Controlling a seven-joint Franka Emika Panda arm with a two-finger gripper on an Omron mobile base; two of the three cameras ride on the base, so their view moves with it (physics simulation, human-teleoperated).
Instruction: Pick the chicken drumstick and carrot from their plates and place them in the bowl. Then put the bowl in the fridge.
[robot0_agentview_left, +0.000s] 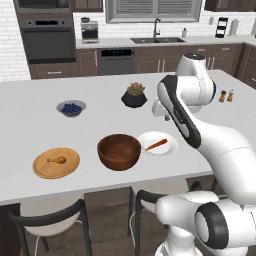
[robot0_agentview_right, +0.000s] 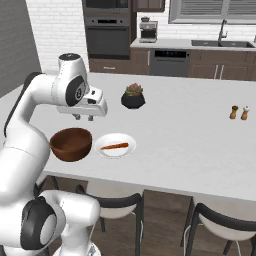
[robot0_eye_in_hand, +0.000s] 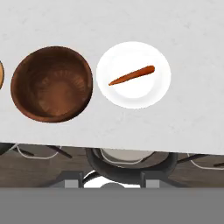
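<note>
The dark wooden bowl (robot0_agentview_left: 119, 151) (robot0_agentview_right: 71, 144) (robot0_eye_in_hand: 51, 84) stands empty near the counter's front edge. To its right, the orange carrot (robot0_agentview_left: 156, 145) (robot0_agentview_right: 114, 146) (robot0_eye_in_hand: 131, 75) lies on the white plate (robot0_agentview_left: 167, 148) (robot0_agentview_right: 127, 141) (robot0_eye_in_hand: 131, 94). On the bowl's left, the golden drumstick (robot0_agentview_left: 56, 160) rests on the tan wooden plate (robot0_agentview_left: 70, 167). My gripper (robot0_agentview_right: 84, 118) (robot0_eye_in_hand: 111, 181) hangs open and empty, well above the counter, behind the bowl and the white plate. The fridge is out of view.
A grey bowl of blueberries (robot0_agentview_left: 71, 108) and a black plant pot (robot0_agentview_left: 134, 96) (robot0_agentview_right: 133, 97) stand farther back. Salt and pepper shakers (robot0_agentview_left: 226, 96) (robot0_agentview_right: 239, 112) sit to the right. Stools (robot0_agentview_left: 50, 217) (robot0_agentview_right: 120, 202) are tucked under the front edge.
</note>
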